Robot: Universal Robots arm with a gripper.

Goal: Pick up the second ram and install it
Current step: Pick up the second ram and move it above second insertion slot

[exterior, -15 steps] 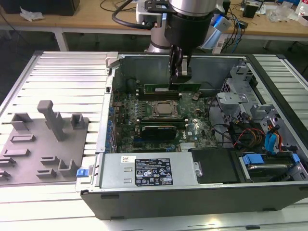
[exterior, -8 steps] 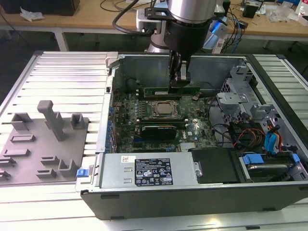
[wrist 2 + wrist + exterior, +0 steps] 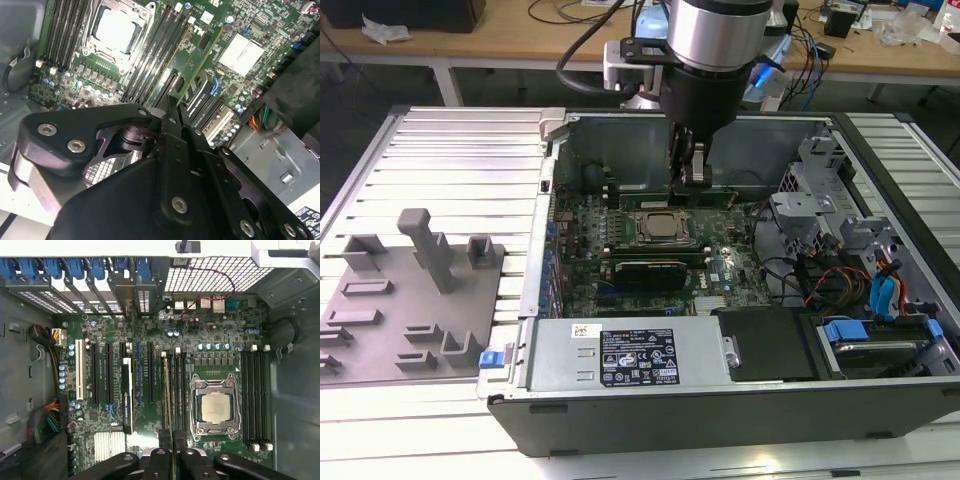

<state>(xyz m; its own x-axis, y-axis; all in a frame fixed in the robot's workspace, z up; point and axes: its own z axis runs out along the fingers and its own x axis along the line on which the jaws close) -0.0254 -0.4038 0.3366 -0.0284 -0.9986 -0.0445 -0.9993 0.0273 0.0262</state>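
My gripper (image 3: pixel 692 180) reaches down into the open computer case and is shut on the second ram (image 3: pixel 660 197), a long narrow green stick held level above the motherboard. In the first wrist view the second ram (image 3: pixel 167 405) is seen edge-on, running out from between the gripper (image 3: pixel 172 460) fingers. It lies along the black memory slots (image 3: pixel 178 390) between the CPU socket (image 3: pixel 216 407) and the black card (image 3: pixel 127 400). In the second wrist view the second ram (image 3: pixel 200 55) slants away from the gripper (image 3: pixel 172 112) over those slots. Whether it touches a slot I cannot tell.
Another green stick (image 3: pixel 650 252) sits just in front of the CPU socket (image 3: pixel 665 225), behind the black card (image 3: pixel 645 270). Drive cages and cable bundles (image 3: pixel 830 275) crowd the exterior view's right. A grey fixture tray (image 3: pixel 410 290) lies outside the case on the exterior view's left.
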